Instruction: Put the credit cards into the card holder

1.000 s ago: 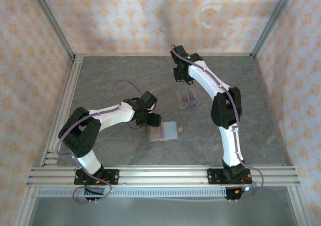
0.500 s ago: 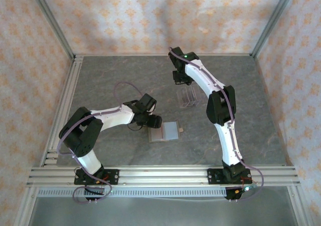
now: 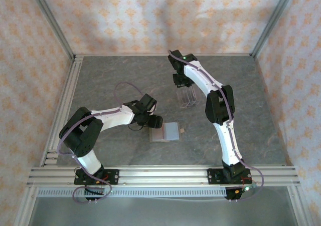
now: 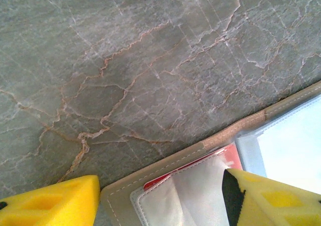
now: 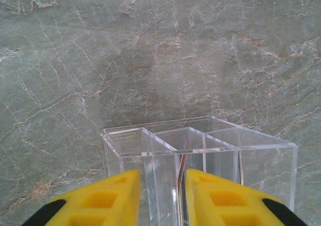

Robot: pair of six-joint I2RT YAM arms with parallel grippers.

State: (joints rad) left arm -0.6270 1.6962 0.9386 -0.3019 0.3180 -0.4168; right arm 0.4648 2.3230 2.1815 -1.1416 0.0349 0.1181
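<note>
**Right arm drawn in over the stand, claw loosening**

Across the desk [image 3: 120, 75], little moved but the right arm: pulled back a touch, elbow nearer the stand [image 3: 187, 96]. Right claw [image 5: 161, 196] now straddling a clear divider wall, jaws narrowly apart, widened from a moment ago; thin red card edge [image 5: 183, 162] in a slot just beside. Likely lining up a pick. Left claw [image 4: 160, 198] unchanged, jaws wide, over the open holder [image 4: 241, 131], red card [image 4: 200, 162] already tucked inside.

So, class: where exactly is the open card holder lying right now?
In the top view, the card holder lies open on the table near the middle, beside the left claw and nearer than the clear slotted stand.
</note>
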